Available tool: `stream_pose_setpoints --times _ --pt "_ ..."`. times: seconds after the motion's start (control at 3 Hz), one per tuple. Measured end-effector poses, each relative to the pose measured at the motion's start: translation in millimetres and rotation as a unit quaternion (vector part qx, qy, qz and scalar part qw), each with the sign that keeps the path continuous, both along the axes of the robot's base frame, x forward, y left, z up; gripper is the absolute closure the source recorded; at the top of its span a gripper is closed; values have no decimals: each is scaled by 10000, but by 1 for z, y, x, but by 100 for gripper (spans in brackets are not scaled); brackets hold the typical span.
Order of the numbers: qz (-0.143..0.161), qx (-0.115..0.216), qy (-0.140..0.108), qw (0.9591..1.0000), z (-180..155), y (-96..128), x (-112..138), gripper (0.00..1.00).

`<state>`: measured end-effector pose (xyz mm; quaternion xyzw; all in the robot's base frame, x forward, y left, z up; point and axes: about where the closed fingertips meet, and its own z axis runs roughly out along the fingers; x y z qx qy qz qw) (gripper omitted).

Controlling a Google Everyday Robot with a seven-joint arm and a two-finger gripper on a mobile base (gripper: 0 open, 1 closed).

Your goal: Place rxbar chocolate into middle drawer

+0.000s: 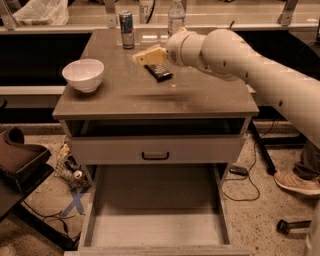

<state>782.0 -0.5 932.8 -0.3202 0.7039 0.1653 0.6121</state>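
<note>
The rxbar chocolate [159,72] lies flat on the grey-brown cabinet top [150,97], toward the back middle, in a dark wrapper. My gripper [145,56] hangs just above the bar's back-left end, at the tip of my white arm [235,55] that reaches in from the right. It holds nothing that I can see. The middle drawer [155,225] is pulled out wide at the bottom front, with its pale floor bare.
A white bowl [83,74] sits at the top's left. A drink can [126,22] and a water bottle [176,15] stand at the back edge. A drawer front with a dark handle [155,155] is above the open drawer. A person's shoe [295,182] is right.
</note>
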Motion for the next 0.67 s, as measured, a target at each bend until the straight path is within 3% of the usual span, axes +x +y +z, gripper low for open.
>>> stream_pose_setpoints --times 0.67 --pt "15 -66 538 9985 -61 21 12 0"
